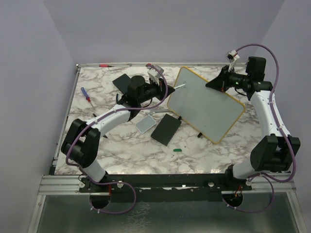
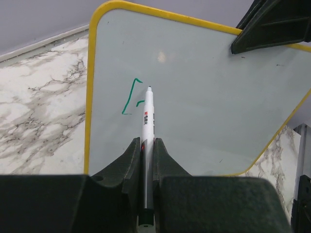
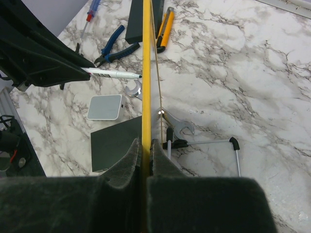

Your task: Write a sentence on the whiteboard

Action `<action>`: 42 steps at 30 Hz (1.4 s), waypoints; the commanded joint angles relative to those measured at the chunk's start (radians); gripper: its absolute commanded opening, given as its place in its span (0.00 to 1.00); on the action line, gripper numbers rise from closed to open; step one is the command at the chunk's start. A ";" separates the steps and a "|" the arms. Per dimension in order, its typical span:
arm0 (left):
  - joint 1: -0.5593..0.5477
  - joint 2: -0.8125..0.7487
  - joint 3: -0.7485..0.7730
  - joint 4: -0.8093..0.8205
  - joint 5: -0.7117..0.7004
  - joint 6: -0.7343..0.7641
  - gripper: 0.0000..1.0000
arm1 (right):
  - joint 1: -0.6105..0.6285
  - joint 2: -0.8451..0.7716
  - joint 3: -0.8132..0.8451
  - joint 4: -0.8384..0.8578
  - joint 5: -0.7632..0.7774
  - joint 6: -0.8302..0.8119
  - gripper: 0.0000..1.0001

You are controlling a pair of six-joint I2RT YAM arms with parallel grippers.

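The whiteboard [image 1: 204, 104], white with a yellow rim, stands tilted on its lower edge. My right gripper [image 1: 221, 82] is shut on its upper rim; in the right wrist view the yellow rim [image 3: 145, 73] runs between the shut fingers of the right gripper [image 3: 145, 145]. My left gripper [image 2: 146, 145] is shut on a white marker [image 2: 148, 121], whose tip rests on the whiteboard [image 2: 209, 97]. Beside the tip are green strokes [image 2: 130, 97], a bracket shape with a short bar, the only writing on the board. From above, the left gripper [image 1: 165, 90] is at the board's left rim.
Left of the board lie a pale pad [image 1: 145, 124], a black slab [image 1: 166, 129], a green cap [image 1: 178, 150] and a screwdriver [image 1: 86, 94]. Blue pliers [image 3: 114, 46], a yellow knife [image 3: 165, 31], a wrench [image 3: 177, 127] and a wire stand with black rubber feet lie near the board's foot.
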 commanded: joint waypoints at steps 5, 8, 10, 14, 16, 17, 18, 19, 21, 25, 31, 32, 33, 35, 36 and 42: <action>0.003 0.027 -0.005 -0.002 -0.010 0.013 0.00 | 0.013 -0.013 -0.021 -0.072 -0.033 -0.002 0.01; 0.003 0.033 -0.003 -0.003 -0.007 0.013 0.00 | 0.013 -0.012 -0.020 -0.072 -0.035 -0.002 0.01; 0.003 0.036 -0.003 -0.004 -0.004 0.014 0.00 | 0.013 -0.012 -0.020 -0.072 -0.035 -0.002 0.01; 0.003 0.041 -0.003 -0.005 -0.004 0.014 0.00 | 0.013 -0.010 -0.020 -0.073 -0.035 -0.002 0.01; 0.003 0.043 -0.003 -0.006 -0.004 0.017 0.00 | 0.013 -0.010 -0.021 -0.072 -0.034 -0.002 0.01; 0.003 0.046 -0.003 -0.008 -0.004 0.017 0.00 | 0.012 -0.010 -0.021 -0.073 -0.034 -0.002 0.01; 0.003 0.048 -0.003 -0.008 -0.004 0.017 0.00 | 0.013 -0.010 -0.020 -0.073 -0.034 -0.002 0.01; 0.003 0.049 -0.003 -0.010 -0.004 0.017 0.00 | 0.013 -0.010 -0.020 -0.073 -0.034 -0.002 0.01; 0.004 0.052 -0.003 -0.011 -0.006 0.020 0.00 | 0.013 -0.010 -0.020 -0.073 -0.033 -0.002 0.01; 0.003 0.056 -0.001 -0.016 -0.007 0.024 0.00 | 0.012 -0.010 -0.022 -0.072 -0.035 -0.002 0.01; 0.004 0.062 -0.005 -0.024 -0.008 0.030 0.00 | 0.013 -0.009 -0.022 -0.072 -0.033 -0.002 0.01; 0.003 0.063 -0.005 -0.026 -0.009 0.031 0.00 | 0.013 -0.009 -0.022 -0.071 -0.033 -0.002 0.01; 0.003 0.064 -0.005 -0.029 -0.010 0.035 0.00 | 0.013 -0.009 -0.022 -0.072 -0.034 -0.002 0.01; 0.003 0.064 -0.006 -0.035 -0.015 0.039 0.00 | 0.013 -0.008 -0.022 -0.072 -0.033 -0.002 0.01; 0.004 0.064 -0.007 -0.039 -0.017 0.043 0.00 | 0.013 -0.008 -0.022 -0.072 -0.033 -0.002 0.01; 0.002 0.055 -0.022 -0.066 -0.040 0.071 0.00 | 0.013 -0.007 -0.024 -0.072 -0.031 -0.002 0.01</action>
